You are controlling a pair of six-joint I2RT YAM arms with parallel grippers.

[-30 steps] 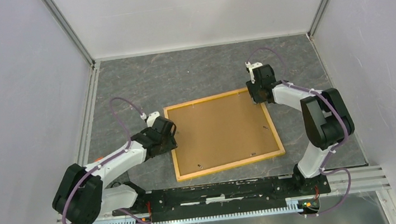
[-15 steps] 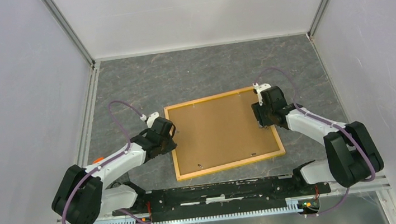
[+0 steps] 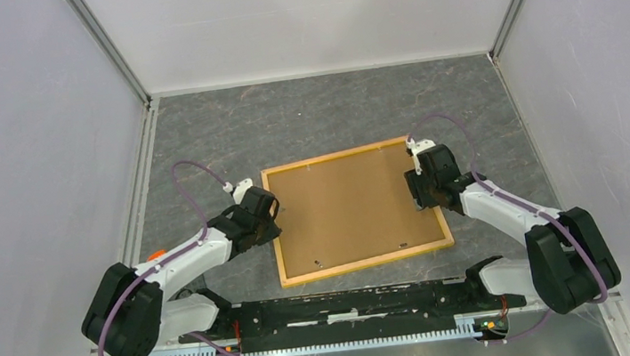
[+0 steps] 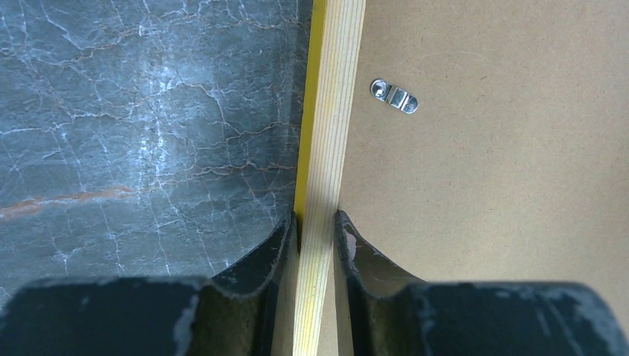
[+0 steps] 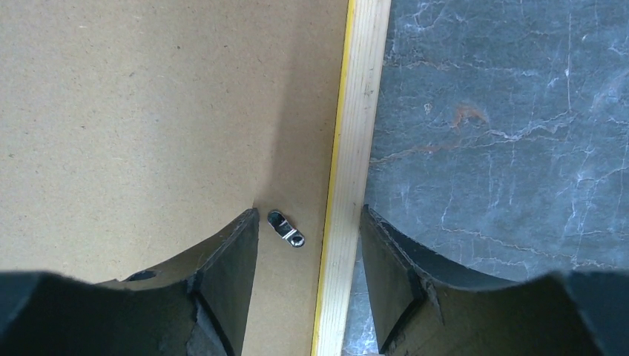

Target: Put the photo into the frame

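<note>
Looking down from above, the frame (image 3: 366,263) lies flat on the table (image 3: 304,116), back side up, with the brown backing board (image 3: 350,205) filling it. The left arm reaches low, elbow out, with the left gripper (image 3: 270,222) at the frame's left rail. The right arm is folded low, right gripper (image 3: 421,193) over the frame's right rail. No photo is in sight (if it's inside the frame, the board hides it, and I can't tell).

Over to the left wrist: the left gripper (image 4: 315,231) is narrowed right down, pinching the frame (image 4: 330,133) by its left rail. One finger is on the table side, one on the board side, and a metal clip (image 4: 394,96) sits just inside the rail.

Right wrist now: the right gripper (image 5: 308,237) is spread wide and straddles the frame (image 5: 360,111) at its right rail, gripping nothing. A second metal clip (image 5: 285,228) lies between its fingers.

Handling, as I judge it: the wood looks stiff and light, but the rails are thin and give little to bite on. Take hold mid-rail on opposite sides and lift level, since the board could slip if its clips are loose.
</note>
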